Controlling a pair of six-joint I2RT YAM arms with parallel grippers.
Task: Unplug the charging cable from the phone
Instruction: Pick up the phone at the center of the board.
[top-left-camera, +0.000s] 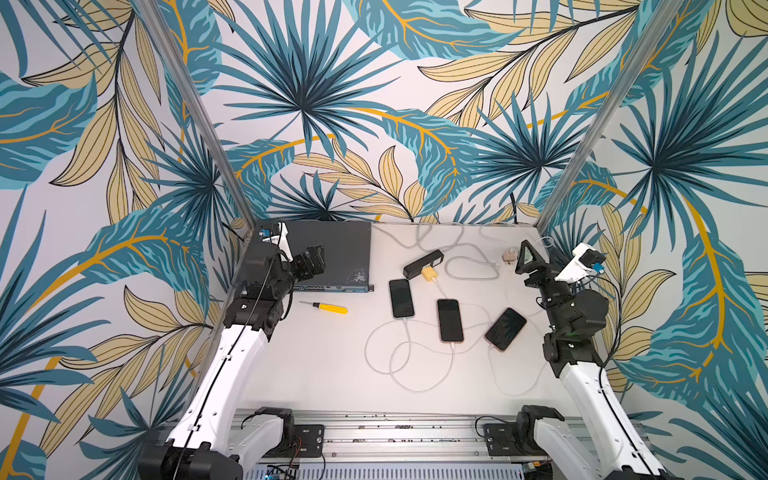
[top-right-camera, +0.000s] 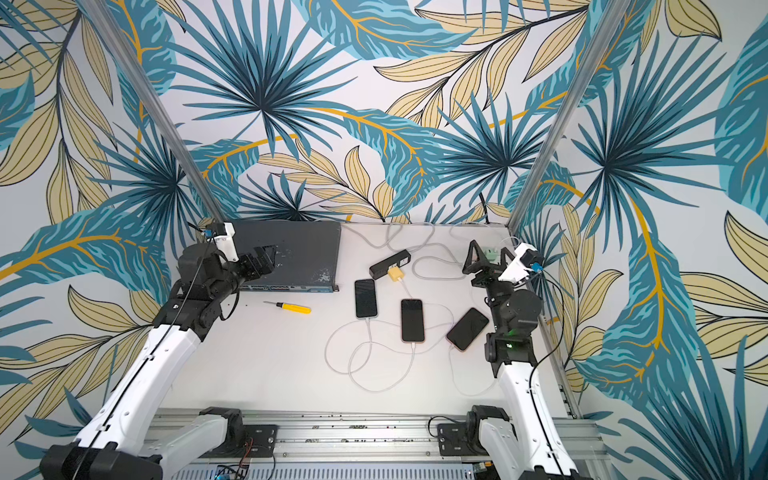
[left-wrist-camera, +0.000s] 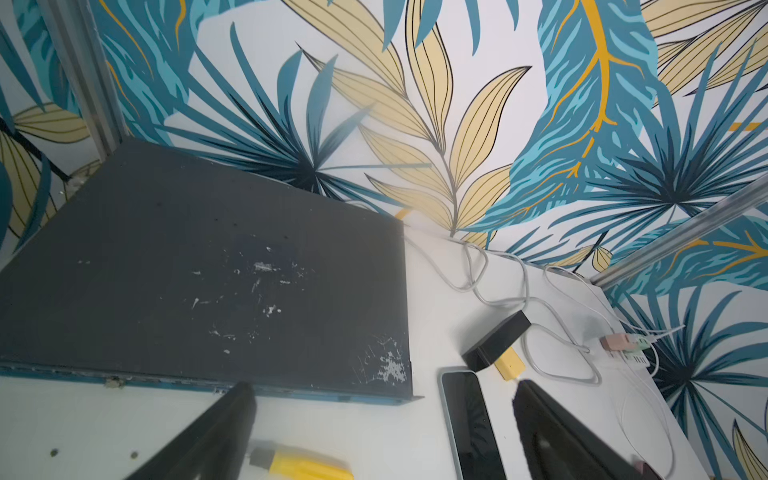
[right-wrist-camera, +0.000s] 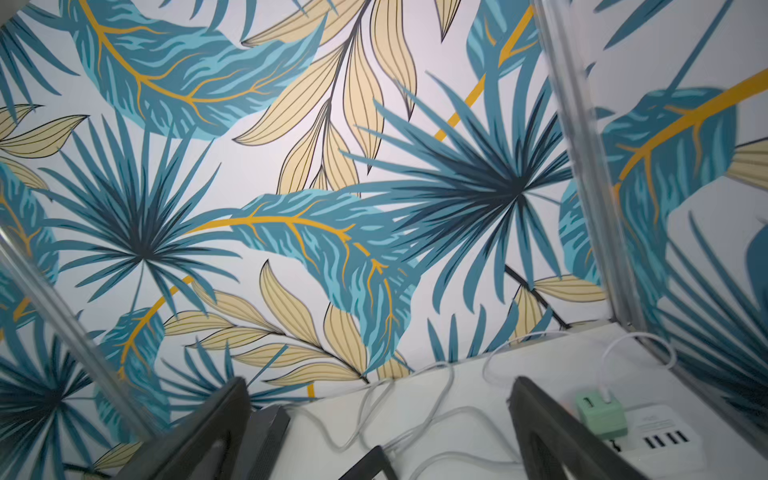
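Three dark-screened phones lie on the white table in both top views: a left phone (top-left-camera: 401, 298), a middle phone (top-left-camera: 450, 320) and a tilted right phone (top-left-camera: 505, 328). A white charging cable (top-left-camera: 409, 357) runs from the near end of each, looping across the table. My left gripper (top-right-camera: 266, 255) hovers open over the dark box, left of the phones. In the left wrist view the left gripper (left-wrist-camera: 382, 386) is empty, with the left phone (left-wrist-camera: 471, 424) beside one finger. My right gripper (top-right-camera: 488, 246) stands open at the back right and holds nothing; the right gripper (right-wrist-camera: 379, 381) faces the wall.
A dark flat box (top-left-camera: 328, 253) fills the back left corner. A yellow-handled screwdriver (top-left-camera: 330, 308) lies in front of it. A black power block (top-left-camera: 423, 264) with a yellow charger (top-left-camera: 429, 274) sits behind the phones. A green adapter (right-wrist-camera: 600, 415) and white power strip (right-wrist-camera: 665, 444) are at the back right.
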